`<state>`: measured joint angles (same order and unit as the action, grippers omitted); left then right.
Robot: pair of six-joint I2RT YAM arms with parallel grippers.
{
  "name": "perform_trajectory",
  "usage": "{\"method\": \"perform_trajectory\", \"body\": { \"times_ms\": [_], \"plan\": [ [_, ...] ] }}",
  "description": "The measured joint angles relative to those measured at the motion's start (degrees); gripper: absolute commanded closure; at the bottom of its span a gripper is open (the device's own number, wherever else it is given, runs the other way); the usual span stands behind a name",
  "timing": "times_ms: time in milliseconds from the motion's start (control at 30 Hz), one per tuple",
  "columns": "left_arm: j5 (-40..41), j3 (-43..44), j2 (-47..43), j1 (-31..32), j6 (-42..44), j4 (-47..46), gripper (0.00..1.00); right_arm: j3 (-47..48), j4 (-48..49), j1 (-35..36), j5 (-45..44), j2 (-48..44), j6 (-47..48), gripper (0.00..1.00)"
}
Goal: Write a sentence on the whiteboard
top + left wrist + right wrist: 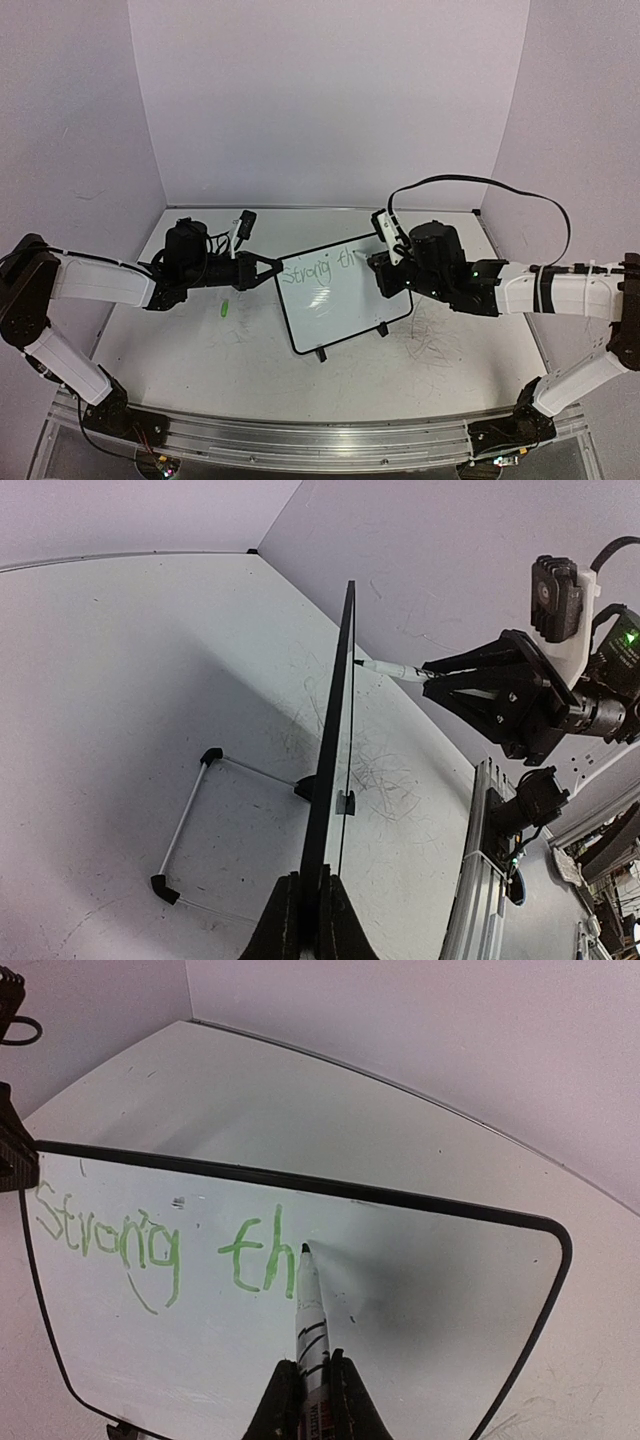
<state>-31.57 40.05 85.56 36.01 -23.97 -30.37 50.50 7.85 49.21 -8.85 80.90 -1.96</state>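
Two arms are both busy on one whiteboard (345, 305), which sits mid-table (200, 360), propped on its feet and skewed so its right end lies farther back than its left.

Left gripper (268, 268) is clenched on the board's left edge. The left wrist view shows the frame edge-on, pinched between the fingers (285, 920), so it's acting as a brace, not a writer.

Right gripper (383, 272) is clamped on a marker (310, 1310). The marker barrel points away from the jaws, toward the left in the top view. Its tip touches the board face just right of the "h".

Sentence (165, 1250) so far reads "Strong th" in green, on one line along the upper part of the board. It's roughly a third done, judging by the task.

Key relation:
- The blank board lies to the right of the tip, along the board's long axis, i.e. toward the right arm's own side.
- The next strokes probably need the marker to step rightward along that axis, parallel to the top frame, with contact kept light.
- Room on this line looks limited before the rounded right corner, so a second line lower down is likely needed.

Risk: pen pressure could push the board back or pivot it, so the left clamp matters.

Grey scribbles (430, 340) on the table near the right side aren't part of the writing.
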Motion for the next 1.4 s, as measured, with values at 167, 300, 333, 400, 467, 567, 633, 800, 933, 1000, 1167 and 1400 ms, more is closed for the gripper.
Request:
{"method": "perform_trajectory", "body": {
  "times_ms": [167,300,333,400,467,567,633,800,933,1000,1167,1400],
  "plan": [
    [-0.10,0.00,0.04,0.00,0.02,0.00,1.00,-0.02,0.23,0.00,-0.75,0.41,-0.01,1.00],
    [-0.29,0.02,0.27,-0.02,0.02,-0.10,1.00,-0.02,0.30,0.00,-0.84,0.94,-0.02,1.00],
    [-0.31,0.02,0.33,-0.02,0.00,-0.13,1.00,-0.02,0.31,0.00,-0.85,1.01,-0.02,1.00],
    [-0.29,0.02,0.37,-0.02,0.00,-0.13,1.00,-0.02,0.33,0.00,-0.92,1.16,-0.02,1.00],
    [-0.28,0.02,0.37,-0.02,0.00,-0.13,1.00,-0.01,0.35,0.00,-0.98,1.21,-0.02,1.00],
    [-0.28,0.02,0.39,-0.04,0.00,-0.13,1.00,-0.02,0.36,0.04,-1.24,1.27,-0.15,1.00],
    [-0.28,0.02,0.39,-0.04,0.00,-0.13,1.00,0.00,0.32,0.09,-1.52,1.29,-0.22,1.00],
    [-0.26,0.02,0.39,-0.03,0.00,-0.13,1.00,-0.02,0.22,0.11,-2.00,1.29,-0.63,1.00],
    [-0.26,0.02,0.39,-0.04,0.00,-0.13,1.00,0.00,0.04,0.11,-2.00,1.29,-1.02,1.00],
    [-0.26,0.02,0.39,-0.04,0.00,-0.13,1.00,-0.02,-0.02,0.11,-2.00,1.29,-1.11,1.00],
    [-0.26,0.02,0.41,-0.04,0.00,-0.13,1.00,-0.02,-0.17,0.11,-1.98,1.29,-1.33,1.00],
    [-0.26,0.02,0.39,-0.04,0.00,-0.13,1.00,-0.04,-0.20,0.11,-1.94,1.29,-1.79,1.00]
  ]
}}
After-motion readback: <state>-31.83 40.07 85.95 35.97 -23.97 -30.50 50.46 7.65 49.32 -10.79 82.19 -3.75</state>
